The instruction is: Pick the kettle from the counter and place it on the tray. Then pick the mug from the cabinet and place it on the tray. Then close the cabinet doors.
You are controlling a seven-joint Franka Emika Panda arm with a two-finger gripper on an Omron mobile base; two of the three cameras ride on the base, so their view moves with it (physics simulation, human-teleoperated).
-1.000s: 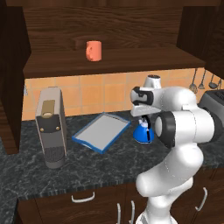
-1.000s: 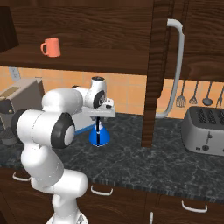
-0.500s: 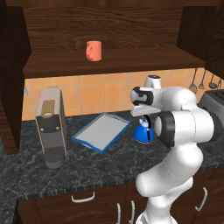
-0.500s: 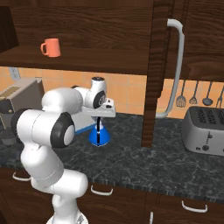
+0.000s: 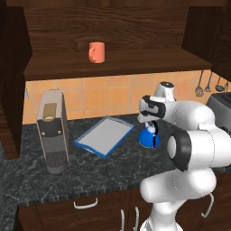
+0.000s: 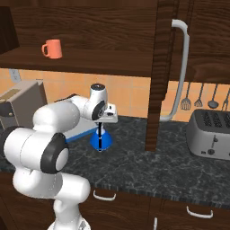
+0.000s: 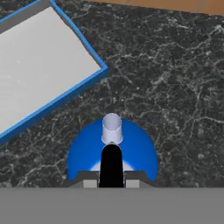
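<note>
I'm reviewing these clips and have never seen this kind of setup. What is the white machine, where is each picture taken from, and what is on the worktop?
The white machine is a rendered robot arm with a two-finger gripper. Two pictures come from cameras on its base, behind it to the left and right; the third looks along the gripper from the hand. On the dark counter lie a blue-rimmed tray and a blue kettle, with a coffee machine and a toaster. The gripper is shut on the kettle's black handle. An orange mug stands on the shelf of the open cabinet.
</note>
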